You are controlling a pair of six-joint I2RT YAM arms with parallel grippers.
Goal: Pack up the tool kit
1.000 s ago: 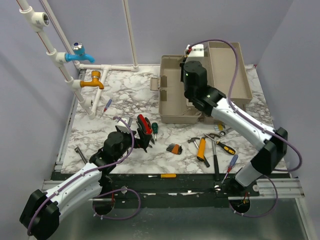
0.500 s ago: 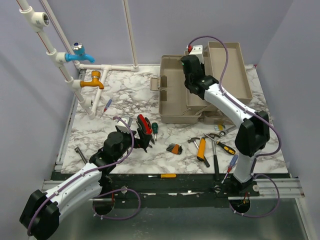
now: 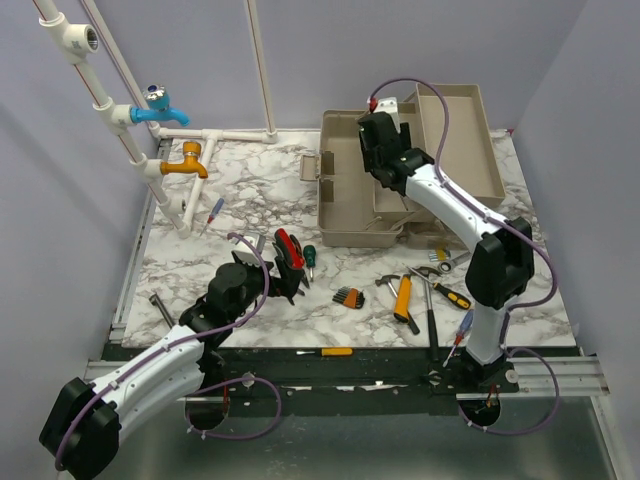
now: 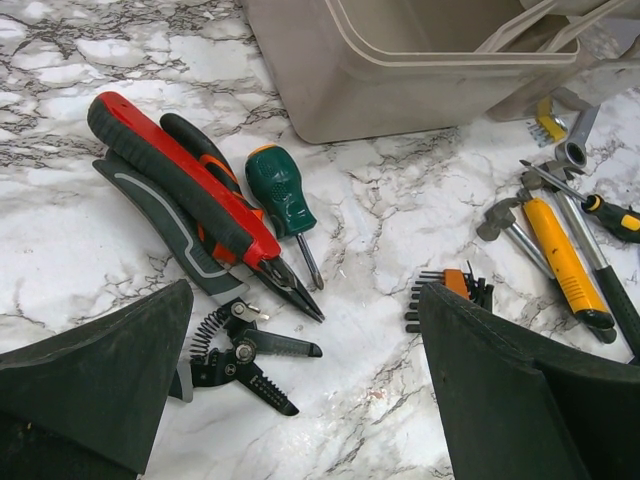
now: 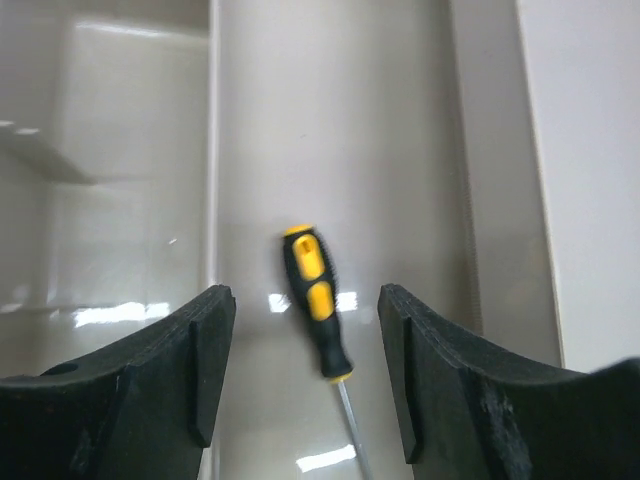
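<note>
The beige toolbox [image 3: 338, 200] stands open at the back right of the marble table, its trays folded out. My right gripper [image 3: 379, 128] hangs over it, open. In the right wrist view a yellow-and-black screwdriver [image 5: 314, 298] lies loose on the tray floor [image 5: 350, 140], between the fingers of the right gripper [image 5: 305, 312] but touching neither. My left gripper [image 4: 305, 325] is open and empty, low over the table. Just ahead of it lie red pliers [image 4: 190, 190], a green screwdriver [image 4: 280, 190], a black wire stripper [image 4: 240, 355] and a hex key set [image 4: 445, 288].
A yellow-handled hammer [image 3: 404, 297], other hammers and screwdrivers lie scattered right of the hex keys [image 3: 348, 296]. One screwdriver [image 3: 330, 351] rests at the front edge, another [image 3: 214, 210] near the white pipes. A blue tap [image 3: 160, 108] and an orange tap [image 3: 188, 162] stand back left.
My right arm has moved lower over the toolbox and its gripper has opened, leaving the yellow-and-black screwdriver in the tray. The left arm has not moved.
</note>
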